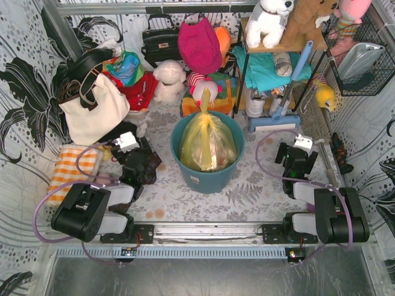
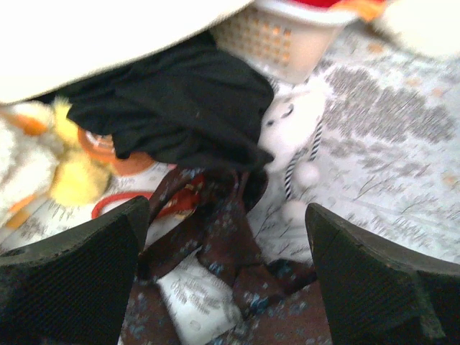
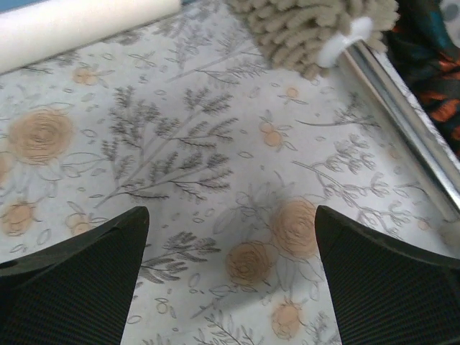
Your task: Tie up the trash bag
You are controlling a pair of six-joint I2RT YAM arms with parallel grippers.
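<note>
From above, the trash bag stands inside the teal bucket, filling most of it. Its top is drawn into a narrow upright neck over the bucket's far edge. Pale and reddish shapes show through the plastic, but I cannot tell what they are. The left gripper sits left of the bucket and the right gripper right of it, both apart from the bag. A cream tote leans beyond the bucket to the left, its inside hidden. To tie well, I judge both grippers should close on the neck low down, just above the bulge, since thin glossy film slips and tears if pinched at the tip. In the left wrist view, that claw gapes wide with nothing between its fingers. Under it lie a maroon patterned cloth and a black cloth, with no bucket in sight. In the right wrist view, the claw is likewise spread and empty over floral table cover, with a shaggy mop head ahead.
</note>
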